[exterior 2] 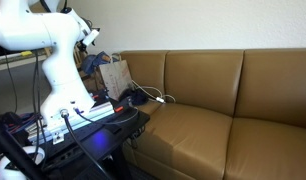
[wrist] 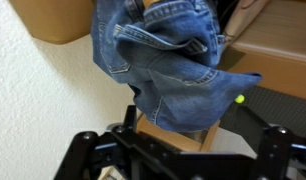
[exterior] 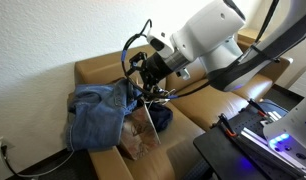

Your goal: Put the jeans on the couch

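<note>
Pictured from across the room: a white arm (exterior: 208,35) reaches over the corner of a tan leather couch (exterior: 101,66), its end effector (exterior: 143,88) hanging at the edge of a crumpled pair of blue jeans (exterior: 93,115). The jeans are heaped on the couch at the end nearest the wall. In the wrist view the fingers (wrist: 85,148) stand spread wide with nothing pinched, the lower fold of denim bulging between them. A brown paper bag (exterior: 139,138) stands just beside the jeans on the same cushion. In an exterior view, cables (exterior 2: 153,97) trail over the seat, and the arm's base sits on a black desk (exterior 2: 103,122).
</note>
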Robot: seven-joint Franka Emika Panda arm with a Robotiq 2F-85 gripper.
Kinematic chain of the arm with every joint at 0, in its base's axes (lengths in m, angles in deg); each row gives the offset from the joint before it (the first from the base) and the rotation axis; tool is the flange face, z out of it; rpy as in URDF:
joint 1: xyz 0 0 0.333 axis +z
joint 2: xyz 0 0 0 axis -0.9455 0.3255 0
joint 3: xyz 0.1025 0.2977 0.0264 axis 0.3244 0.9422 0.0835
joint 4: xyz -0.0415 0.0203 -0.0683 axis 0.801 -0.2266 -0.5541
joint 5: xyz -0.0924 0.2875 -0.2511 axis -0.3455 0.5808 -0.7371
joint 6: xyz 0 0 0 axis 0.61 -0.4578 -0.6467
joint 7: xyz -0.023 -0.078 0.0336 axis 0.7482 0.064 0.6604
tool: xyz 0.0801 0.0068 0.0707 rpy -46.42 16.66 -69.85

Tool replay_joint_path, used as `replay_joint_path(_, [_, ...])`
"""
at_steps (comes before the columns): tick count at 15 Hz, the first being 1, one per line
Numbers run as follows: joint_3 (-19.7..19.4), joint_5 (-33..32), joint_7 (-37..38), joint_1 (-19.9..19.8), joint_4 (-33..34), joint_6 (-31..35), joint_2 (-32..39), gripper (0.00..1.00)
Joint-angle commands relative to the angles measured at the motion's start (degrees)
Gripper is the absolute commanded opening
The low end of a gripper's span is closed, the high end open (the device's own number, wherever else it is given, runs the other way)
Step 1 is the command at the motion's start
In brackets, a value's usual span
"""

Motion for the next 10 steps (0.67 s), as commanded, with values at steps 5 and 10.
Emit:
replay_joint_path(5, [16.44, -3.39, 6.77, -17.74, -2.16, -1.07, 0.80, 1.00])
replay_joint_path(10, [19.54, -2.00, 6.18, -20.90, -2.03, -1.06, 2.75, 1.00])
